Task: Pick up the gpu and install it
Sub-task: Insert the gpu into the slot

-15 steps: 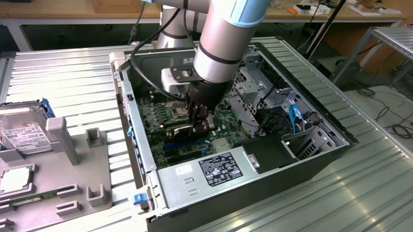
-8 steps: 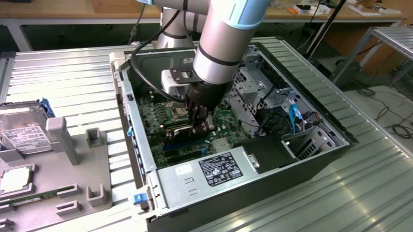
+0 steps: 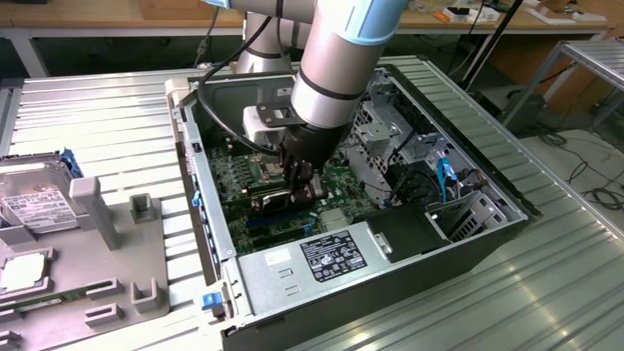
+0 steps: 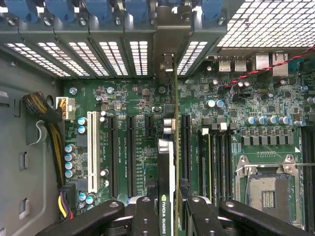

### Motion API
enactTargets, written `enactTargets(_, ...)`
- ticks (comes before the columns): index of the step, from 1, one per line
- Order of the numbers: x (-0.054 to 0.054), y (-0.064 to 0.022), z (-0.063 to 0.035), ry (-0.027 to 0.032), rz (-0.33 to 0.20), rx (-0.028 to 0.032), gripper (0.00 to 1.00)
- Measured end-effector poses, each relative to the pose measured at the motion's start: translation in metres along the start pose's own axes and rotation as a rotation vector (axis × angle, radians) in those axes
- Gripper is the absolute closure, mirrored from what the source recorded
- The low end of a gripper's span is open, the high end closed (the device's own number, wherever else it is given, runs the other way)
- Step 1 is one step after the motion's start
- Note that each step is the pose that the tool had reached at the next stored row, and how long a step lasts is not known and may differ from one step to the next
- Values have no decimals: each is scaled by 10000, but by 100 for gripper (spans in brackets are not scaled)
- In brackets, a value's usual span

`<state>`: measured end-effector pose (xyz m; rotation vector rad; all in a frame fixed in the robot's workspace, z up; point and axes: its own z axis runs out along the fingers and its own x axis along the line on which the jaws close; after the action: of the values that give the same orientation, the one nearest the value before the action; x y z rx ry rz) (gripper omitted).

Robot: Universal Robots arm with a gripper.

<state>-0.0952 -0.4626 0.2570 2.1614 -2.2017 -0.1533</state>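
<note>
The gpu (image 4: pixel 168 157) is a thin black card seen edge-on, with an NVIDIA Quadro label near my fingers. It stands upright over the green motherboard (image 4: pixel 123 108), between two long black slots (image 4: pixel 132 152). Its metal bracket end (image 4: pixel 167 64) reaches the rear slot openings of the case. My gripper (image 4: pixel 167 209) is shut on the card, one black finger (image 4: pixel 145 214) on each side. In the exterior view the gripper (image 3: pixel 297 189) is deep inside the open computer case (image 3: pixel 468 241), with the gpu (image 3: pixel 273 199) below it. I cannot tell whether the card's edge sits in a slot.
A white slot (image 4: pixel 91 147), an empty CPU socket (image 4: pixel 268 189) and a cable bundle (image 4: pixel 47 123) flank the card. The power supply (image 3: pixel 322 252) fills the case's near end. On the exterior view's left, a grey fixture (image 3: pixel 107 212) holds a silver hard drive (image 3: pixel 34 194).
</note>
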Motion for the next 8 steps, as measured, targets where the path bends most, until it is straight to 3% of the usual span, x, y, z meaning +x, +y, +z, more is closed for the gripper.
enactTargets(8,-1,3,-29,-5,-1,2,73)
